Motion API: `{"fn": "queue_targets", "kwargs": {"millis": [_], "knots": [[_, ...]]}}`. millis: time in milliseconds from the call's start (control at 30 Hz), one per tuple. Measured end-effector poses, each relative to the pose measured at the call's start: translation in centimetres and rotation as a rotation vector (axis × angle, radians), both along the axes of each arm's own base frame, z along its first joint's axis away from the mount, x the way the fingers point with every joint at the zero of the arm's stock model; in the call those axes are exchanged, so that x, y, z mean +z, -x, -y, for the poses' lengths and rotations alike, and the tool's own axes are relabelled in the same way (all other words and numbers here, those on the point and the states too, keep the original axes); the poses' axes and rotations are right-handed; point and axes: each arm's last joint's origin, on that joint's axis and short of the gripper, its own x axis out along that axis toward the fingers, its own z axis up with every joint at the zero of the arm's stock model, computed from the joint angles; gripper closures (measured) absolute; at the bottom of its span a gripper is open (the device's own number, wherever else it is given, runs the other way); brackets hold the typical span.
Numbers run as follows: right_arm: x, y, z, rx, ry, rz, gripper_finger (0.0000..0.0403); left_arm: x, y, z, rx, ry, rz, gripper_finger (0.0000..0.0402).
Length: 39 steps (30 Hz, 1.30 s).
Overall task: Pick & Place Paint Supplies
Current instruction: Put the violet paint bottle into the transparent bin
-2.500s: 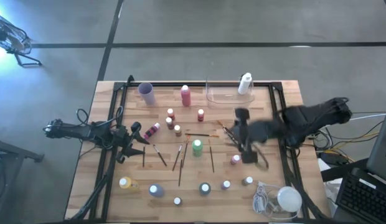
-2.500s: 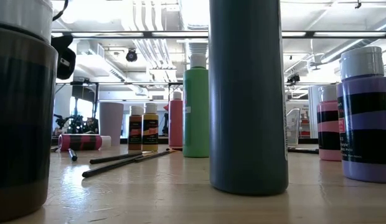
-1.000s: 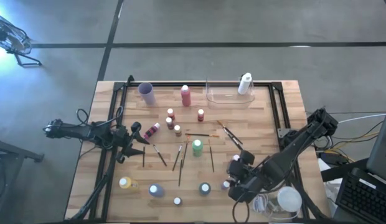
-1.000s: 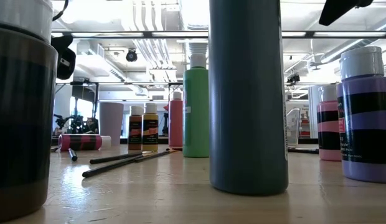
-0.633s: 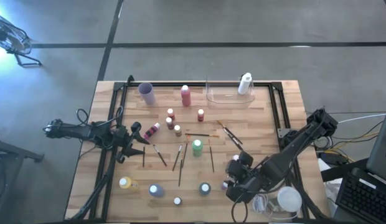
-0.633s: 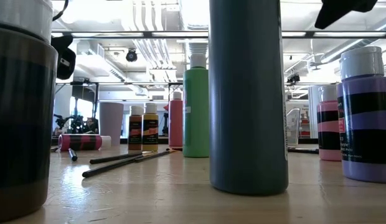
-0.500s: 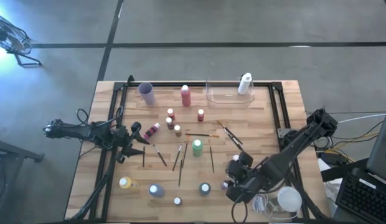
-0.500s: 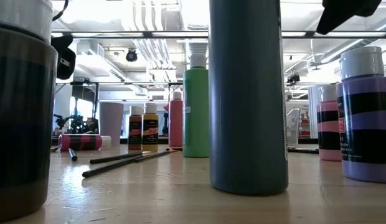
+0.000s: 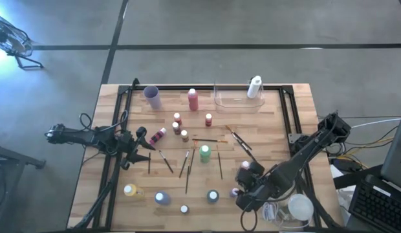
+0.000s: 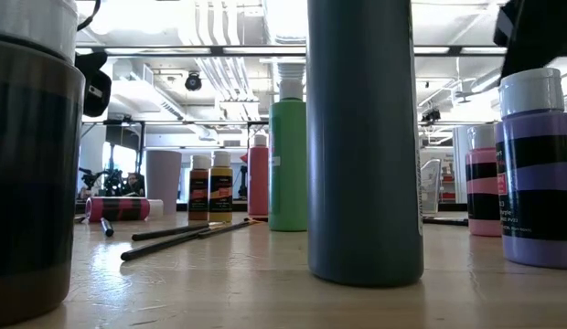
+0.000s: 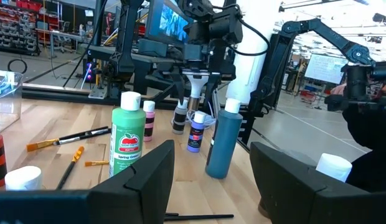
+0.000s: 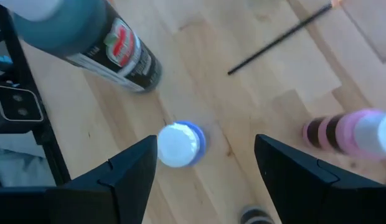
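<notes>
Risk lay with the right gripper point(image 12: 205, 171), jaws spread and empty above the small blue bottle point(image 12: 180, 144) near the tabletop's front edge: closing off-centre would probably topple it toward the pink bottle point(image 12: 345, 132).

Right pincer point(image 9: 238, 192): arm extended low over the worktop's near right area, fingers apart, gripping nothing. Left pincer point(image 9: 143, 144): parked at left edge, fingers apart.

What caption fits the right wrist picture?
Open right gripper hovering above a small blue white-capped paint bottle on the wooden table.
</notes>
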Motion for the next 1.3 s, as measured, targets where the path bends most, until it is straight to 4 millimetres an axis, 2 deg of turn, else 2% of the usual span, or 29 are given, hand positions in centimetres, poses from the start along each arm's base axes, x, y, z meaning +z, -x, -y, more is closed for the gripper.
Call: {"fn": "queue_targets", "kwargs": {"millis": [400,1000,1300], "knots": [[-0.3,-0.5,-0.5,0.037,-0.067,0.063,0.0113,0.0,0.0,0.0,0.0,0.0,0.0,0.0186],[-3.7,0.1,0.0,0.046,-0.087,0.058,0.0152,0.0,0.0,0.0,0.0,0.0,0.0,0.0186],[-4.3,-0.1,0.6,0.033,-0.08,0.063,0.0147,0.0,0.0,0.0,0.0,0.0,0.0,0.0186]]}}
